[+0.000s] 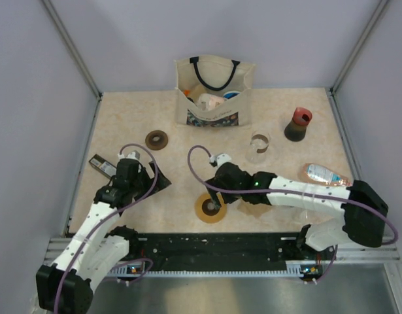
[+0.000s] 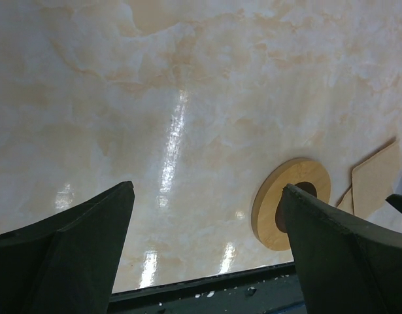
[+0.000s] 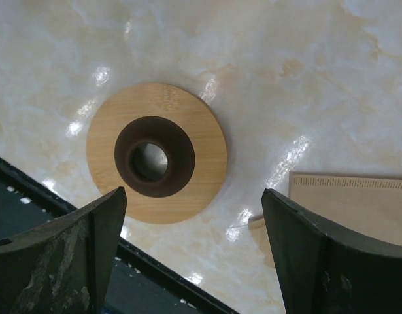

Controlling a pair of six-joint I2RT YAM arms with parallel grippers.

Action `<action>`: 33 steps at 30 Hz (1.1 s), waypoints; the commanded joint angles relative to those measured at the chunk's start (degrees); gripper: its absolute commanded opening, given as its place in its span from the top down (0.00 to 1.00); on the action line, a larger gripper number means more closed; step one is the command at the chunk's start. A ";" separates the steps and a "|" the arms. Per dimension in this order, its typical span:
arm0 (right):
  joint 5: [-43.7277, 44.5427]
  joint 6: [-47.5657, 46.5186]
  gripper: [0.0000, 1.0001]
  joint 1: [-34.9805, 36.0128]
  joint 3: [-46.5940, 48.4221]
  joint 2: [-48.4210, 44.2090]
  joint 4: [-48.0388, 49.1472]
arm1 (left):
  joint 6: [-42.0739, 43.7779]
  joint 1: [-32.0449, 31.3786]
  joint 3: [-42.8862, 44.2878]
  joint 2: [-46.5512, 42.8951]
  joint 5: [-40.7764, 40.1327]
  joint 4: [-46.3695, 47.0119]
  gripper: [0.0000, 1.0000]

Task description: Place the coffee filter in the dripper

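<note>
The coffee filter (image 3: pixel 357 203) is flat tan paper with a crimped edge, lying on the table just right of my right gripper (image 3: pixel 194 193). It also shows in the left wrist view (image 2: pixel 377 180). In the top view my right arm partly hides it. No blue dripper cone shows clearly; only a blue-rimmed thing (image 1: pixel 231 95) peeks from the tote bag. A tan wooden ring with a dark centre hole (image 3: pixel 201 131) lies flat near the front edge (image 1: pixel 201 212). My right gripper (image 1: pixel 217 195) hovers open over it, empty. My left gripper (image 2: pixel 207 188) is open and empty, left of the ring (image 1: pixel 158 185).
A cream tote bag (image 1: pixel 214 111) with several items stands at the back. A dark ring (image 1: pixel 156 139), a clear glass cup (image 1: pixel 258 147), a dark grinder with a red top (image 1: pixel 297 124), a plastic packet (image 1: pixel 326 174) and a black flat item (image 1: pixel 102 165) lie around. A black rail (image 1: pixel 214 245) borders the front.
</note>
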 commanded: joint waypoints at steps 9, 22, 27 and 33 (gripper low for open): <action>7.34 0.46 0.25 5.38 3.62 10.43 6.55 | -0.79 -0.20 0.68 -1.22 -3.86 -0.54 0.01; 5.93 2.74 0.50 5.91 3.18 16.58 9.28 | -1.85 -0.20 0.59 0.10 -5.09 -1.06 0.01; 6.98 6.60 0.64 5.91 2.47 18.78 9.98 | -1.94 -0.20 0.77 0.27 -5.36 -1.33 0.01; 10.41 8.72 0.92 6.17 3.53 19.31 7.44 | -1.76 -0.20 0.77 0.62 -5.45 -1.59 0.01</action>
